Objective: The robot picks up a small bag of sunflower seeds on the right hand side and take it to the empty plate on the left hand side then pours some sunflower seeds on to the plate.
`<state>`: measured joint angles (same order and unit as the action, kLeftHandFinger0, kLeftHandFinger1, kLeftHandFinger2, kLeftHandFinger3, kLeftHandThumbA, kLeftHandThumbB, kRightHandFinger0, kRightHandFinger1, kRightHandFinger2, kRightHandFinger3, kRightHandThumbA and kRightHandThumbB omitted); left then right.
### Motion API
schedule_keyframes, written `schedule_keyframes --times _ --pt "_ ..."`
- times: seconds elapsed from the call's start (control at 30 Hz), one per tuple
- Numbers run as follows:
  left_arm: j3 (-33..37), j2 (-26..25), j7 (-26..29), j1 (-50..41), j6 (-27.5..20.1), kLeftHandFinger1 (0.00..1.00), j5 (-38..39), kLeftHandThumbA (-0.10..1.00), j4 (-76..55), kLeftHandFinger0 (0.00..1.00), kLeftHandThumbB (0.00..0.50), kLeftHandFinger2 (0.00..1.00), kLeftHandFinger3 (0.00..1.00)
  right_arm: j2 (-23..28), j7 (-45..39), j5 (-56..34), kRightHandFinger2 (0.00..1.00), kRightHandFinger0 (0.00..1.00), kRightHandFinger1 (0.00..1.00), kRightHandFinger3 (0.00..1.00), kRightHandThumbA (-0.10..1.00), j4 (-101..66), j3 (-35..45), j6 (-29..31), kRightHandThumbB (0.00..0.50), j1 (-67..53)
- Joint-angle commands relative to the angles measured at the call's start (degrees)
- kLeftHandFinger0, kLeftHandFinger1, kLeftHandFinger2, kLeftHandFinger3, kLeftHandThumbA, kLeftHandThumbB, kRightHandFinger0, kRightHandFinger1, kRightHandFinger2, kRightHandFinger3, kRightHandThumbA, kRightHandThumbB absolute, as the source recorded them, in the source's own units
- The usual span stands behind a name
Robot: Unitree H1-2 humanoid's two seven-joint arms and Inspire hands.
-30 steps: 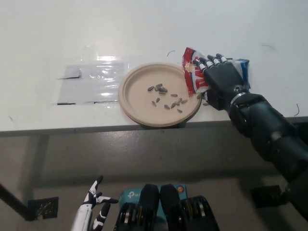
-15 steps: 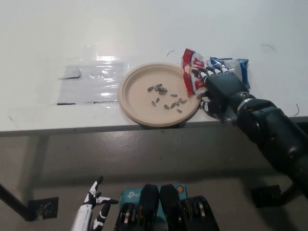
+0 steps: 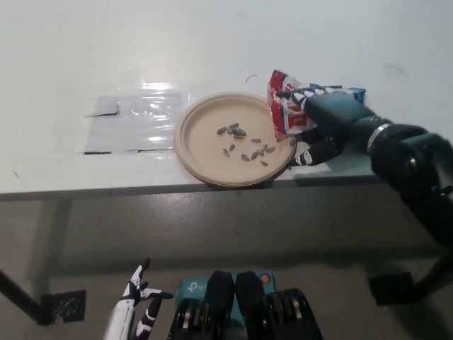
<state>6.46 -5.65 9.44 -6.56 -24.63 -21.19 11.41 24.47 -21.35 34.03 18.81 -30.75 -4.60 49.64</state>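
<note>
A tan paper plate (image 3: 192,138) sits near the table's front edge with several sunflower seeds (image 3: 244,144) scattered on it. The red-and-white seed bag (image 3: 284,108) lies on the table, its left end touching the plate's right rim. My black right hand (image 3: 327,122) lies over the bag's right part, turned on its side, fingers spread: fingertips (image 3: 291,93) reach over the bag's red left part and the thumb points down toward the table edge. It is open. The bag's right half is hidden by the hand. My white left hand (image 3: 139,306) rests low at the bottom left, fingers apart.
A shiny clear sheet (image 3: 134,124) is taped to the white table (image 3: 212,42) left of the plate. The plate slightly overhangs the table's front edge (image 3: 106,190). Below is grey floor with dark objects (image 3: 62,306) at the lower left and lower right.
My right hand has lifted higher above the bag and rolled onto its side, with the forearm swinging out to the right. Bag, plate and seeds have stayed put.
</note>
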Motion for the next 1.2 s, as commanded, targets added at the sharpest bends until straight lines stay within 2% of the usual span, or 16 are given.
schedule_keyframes --times 0.0,0.23,0.37,0.43,0.47,0.5,0.53,0.57,0.63,0.7,0.77,0.83,0.9,1.03,1.07,1.17 --pt "-0.57 0.0 0.9 1.17 -2.04 0.64 0.3 1.0 -1.04 0.97 0.049 0.55 1.0 5.84 -14.54 -11.47 1.0 1.0 1.0 1.0 1.0 -15.01 6.61 -7.1 0.398 3.0" --pt "-0.72 0.12 1.48 1.45 -2.09 0.7 -0.53 1.0 -0.96 1.0 0.059 0.59 1.0 7.5 -12.02 -16.35 1.0 1.0 1.0 1.0 1.0 -31.71 15.59 -11.02 0.384 -3.99" --pt "-1.19 0.03 1.58 3.07 -1.88 0.74 -0.22 1.0 -0.94 1.0 0.053 0.64 1.0 5.21 -6.98 -21.45 1.0 1.0 1.0 1.0 1.0 -45.2 22.95 -10.38 0.385 -11.73" --pt "-1.43 0.17 1.73 3.93 -2.08 0.78 0.18 1.0 -0.58 0.98 0.082 0.73 1.0 1.18 -2.0 -24.27 1.0 1.0 1.0 1.0 1.0 -54.38 26.44 -8.8 0.417 -19.9" --pt "-1.49 0.25 1.42 4.43 -1.94 0.85 0.87 1.0 -0.44 0.97 0.104 0.84 1.0 -0.16 -0.74 -25.5 1.0 1.0 1.0 1.0 1.0 -56.43 27.12 -7.79 0.413 -22.77" --pt "-1.52 0.29 0.91 4.54 -1.67 0.94 1.73 1.0 -0.52 0.98 0.121 0.95 1.0 -1.32 0.34 -26.96 1.0 1.0 1.0 1.0 1.0 -58.03 27.68 -6.18 0.472 -25.88" --pt "-1.55 0.34 0.77 4.59 -1.4 1.0 1.98 1.0 -0.6 1.0 0.131 1.0 1.0 -2.81 1.78 -26.9 1.0 1.0 1.0 1.0 1.0 -58.71 27.75 -3.77 0.397 -30.53" --pt "-1.7 0.46 0.3 4.63 -0.93 1.0 3.06 1.0 -0.74 1.0 0.155 1.0 1.0 -4.69 3.56 -26.3 1.0 1.0 1.0 1.0 1.0 -58.73 27.55 -0.95 0.381 -36.42" --pt "-1.8 0.51 -1.0 4.39 -0.22 1.0 5.56 1.0 -1.05 1.0 0.225 1.0 1.0 -8.61 6.63 -25.28 1.0 1.0 1.0 1.0 1.0 -54.47 27.52 4.56 0.342 -45.02" --pt "-1.67 0.56 -1.39 4.21 -0.44 1.0 6.36 1.0 -0.87 1.0 0.257 1.0 1.0 -10.55 7.49 -25.63 1.0 1.0 1.0 1.0 1.0 -51.09 28.14 7.19 0.321 -48.5" --pt "-1.49 0.43 -2.15 3.98 -0.39 1.0 7.46 1.0 -0.93 1.0 0.289 1.0 1.0 -13.29 8.39 -26.1 1.0 1.0 1.0 1.0 1.0 -45.77 28.78 9.82 0.337 -52.04" --pt "-1.17 -0.13 -3.06 3.95 -1.09 1.0 8.81 1.0 -0.6 1.0 0.324 1.0 1.0 -14.65 10.1 -22.99 1.0 1.0 1.0 1.0 1.0 -37.69 28.73 16.36 0.296 -52.96" --pt "-0.84 -0.5 -3.81 3.76 -0.5 1.0 9.43 1.0 -0.83 1.0 0.371 1.0 1.0 -15.59 10.32 -21.91 1.0 1.0 1.0 1.0 1.0 -33.77 28.8 17.17 0.335 -53.3" --pt "0.67 -1.46 -6.68 3.08 1.31 1.0 10.21 1.0 -1.64 1.0 0.415 1.0 1.0 -17.19 11.06 -22.68 1.0 1.0 1.0 1.0 1.0 -22.95 29.46 20.84 0.333 -53.51" --pt "0.84 -1.7 -7.09 3.05 1.39 1.0 10.23 1.0 -1.71 1.0 0.413 1.0 1.0 -17.45 12.03 -21.26 1.0 1.0 1.0 1.0 1.0 -19.91 29.41 20.9 0.35 -52.77" --pt "1.02 -1.96 -7.76 3.33 1.09 1.0 10.56 1.0 -1.37 1.0 0.417 1.0 1.0 -17.51 12.03 -20.73 1.0 1.0 1.0 1.0 1.0 -15.17 29.18 19.89 0.345 -51.55"
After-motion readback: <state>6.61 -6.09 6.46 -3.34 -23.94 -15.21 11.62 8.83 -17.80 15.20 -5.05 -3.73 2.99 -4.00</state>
